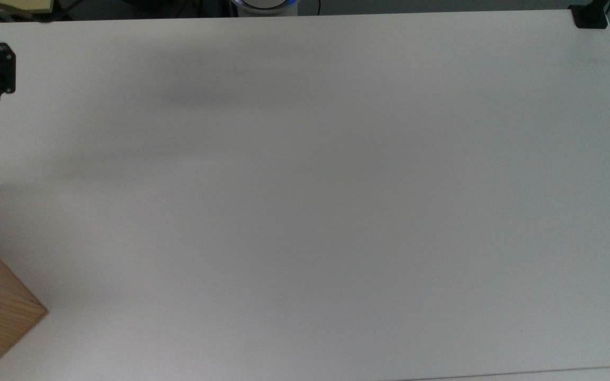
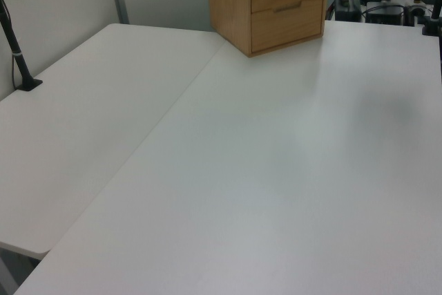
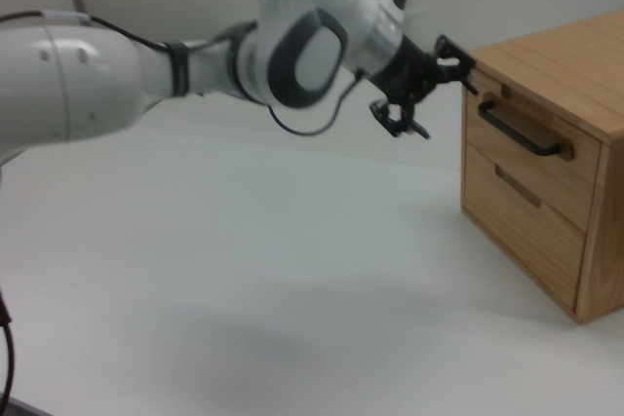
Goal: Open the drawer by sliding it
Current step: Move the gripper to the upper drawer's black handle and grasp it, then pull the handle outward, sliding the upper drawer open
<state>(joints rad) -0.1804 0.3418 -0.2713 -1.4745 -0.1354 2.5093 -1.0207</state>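
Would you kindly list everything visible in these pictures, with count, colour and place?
Table: one, white, fills the scene.
Cabinet: one, oak-coloured, at the right view's right, standing on the table.
Drawer: one, light wood with a black bar handle, upper front of the cabinet, shut.
Lower drawer: one, light wood, below it, shut.
Clamp: one, black, table corner at the top view's upper right.
Arm: one, white, reaching in from the right view's left.
Gripper: one, black, open, in the air just short of the handle.
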